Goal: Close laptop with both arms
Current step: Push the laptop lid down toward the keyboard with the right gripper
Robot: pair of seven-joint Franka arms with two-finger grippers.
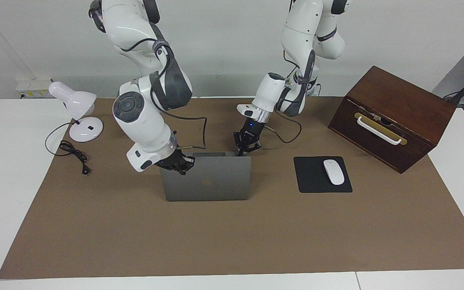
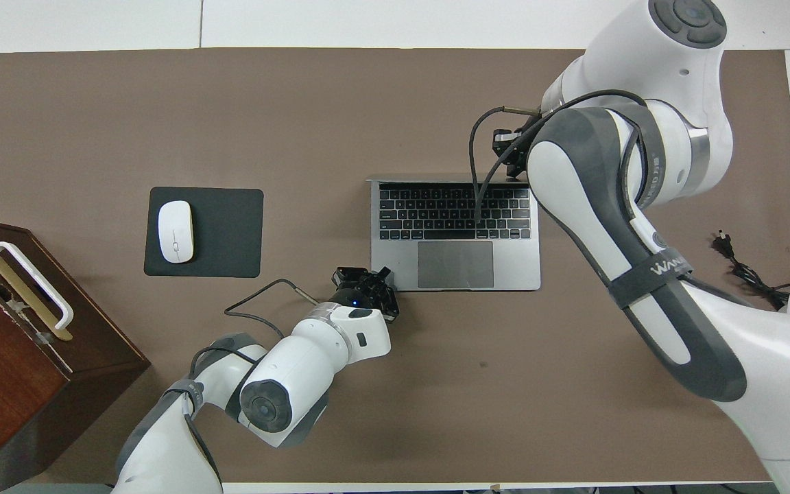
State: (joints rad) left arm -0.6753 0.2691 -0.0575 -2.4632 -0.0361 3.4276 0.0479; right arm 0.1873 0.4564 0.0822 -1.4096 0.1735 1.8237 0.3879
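Now we see the worktop (image 1: 34,193) under a brown mat (image 1: 232,233), and we place everything by the laptop (image 1: 208,179) near the mat's middle. Its lid stands about upright over the black keyboard (image 2: 453,213), still open. Largest are the two white arms. Our right arm (image 1: 143,121) bends down at the laptop's corner toward its own end of the worktop, its end effector (image 1: 177,164) touching the top edge of the lid, fingertips together on nothing. Our left arm (image 1: 272,90) reaches to the base's edge nearest the robots, its end effector (image 1: 245,146) just above that corner, fingertips also together and empty. A wooden box (image 1: 393,117) sits well apart from the laptop toward the left arm's end. A white desk lamp (image 1: 77,114) stands toward the right arm's end. A black mouse pad (image 1: 312,181) lies beside the laptop, carrying a white mouse (image 1: 333,172).
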